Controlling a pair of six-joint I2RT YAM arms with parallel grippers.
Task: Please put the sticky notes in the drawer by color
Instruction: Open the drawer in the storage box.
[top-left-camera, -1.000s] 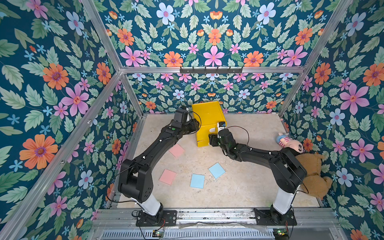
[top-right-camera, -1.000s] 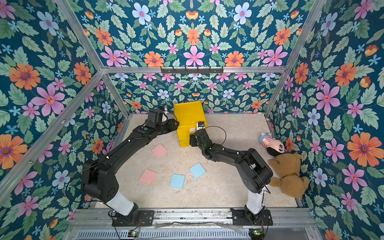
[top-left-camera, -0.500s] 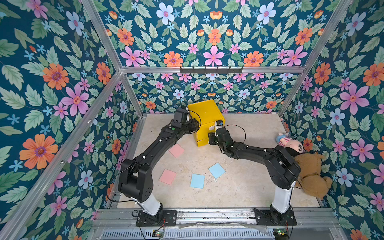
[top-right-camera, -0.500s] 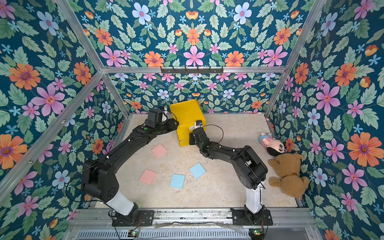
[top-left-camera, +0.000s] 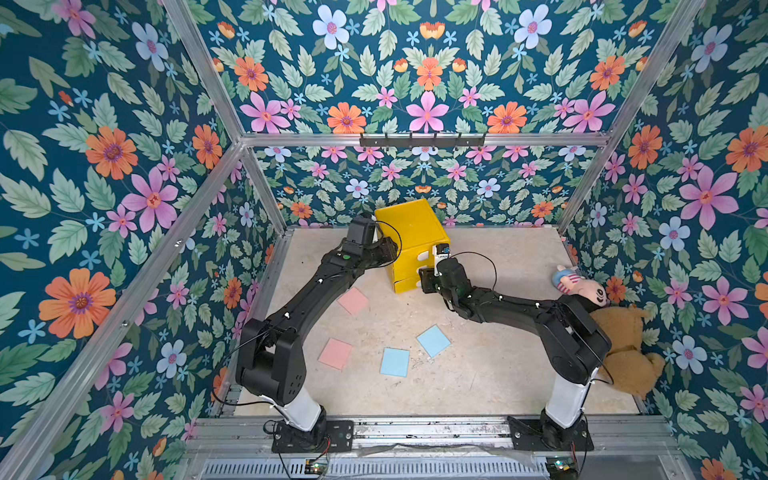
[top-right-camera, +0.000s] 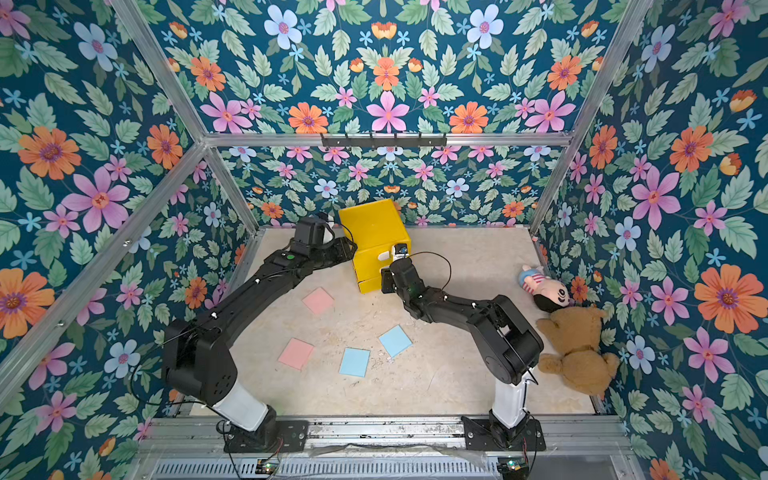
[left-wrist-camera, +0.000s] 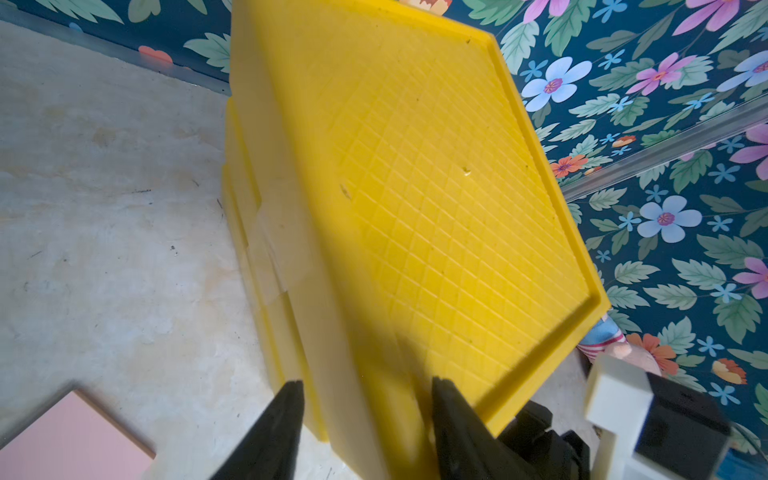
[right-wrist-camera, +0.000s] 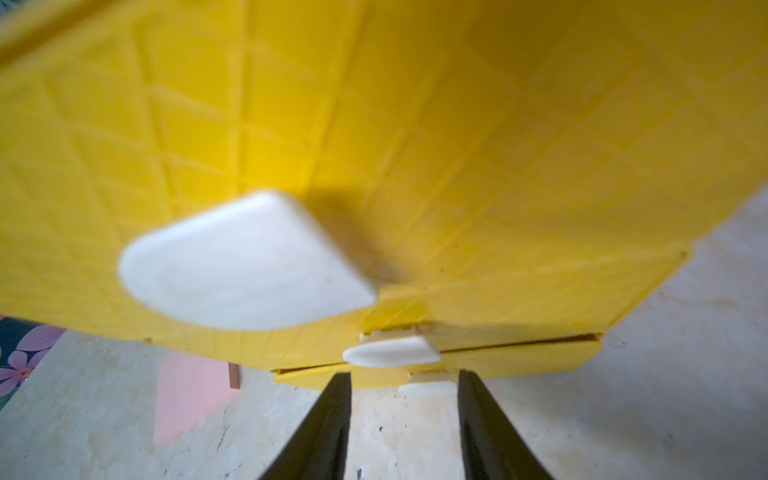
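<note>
Since the drawer (top-left-camera: 411, 232) looks light and rigid, grasp its lowest tab (right-wrist-camera: 426, 389): right claw (right-wrist-camera: 404, 376) brackets it, apart; left claw (left-wrist-camera: 366, 380) straddles an edge, grip indeterminate.

You have a bright yellow drawer (top-left-camera: 409, 228) with diamond-grid texture and white handles (right-wrist-camera: 245, 266), two pink sticky notes (top-left-camera: 353, 301), two light blue sticky notes (top-left-camera: 395, 362), a mottled beige table (top-left-camera: 498, 365), and teal floral walls (top-left-camera: 124, 124).

The drawer (left-wrist-camera: 415, 187) is slightly glossy plastic with a pressed diamond grid; its handles (right-wrist-camera: 245, 266) are smooth plastic. The sticky notes (top-left-camera: 353, 300) are matt paper, the table (top-left-camera: 498, 374) matt, stone-like.
</note>
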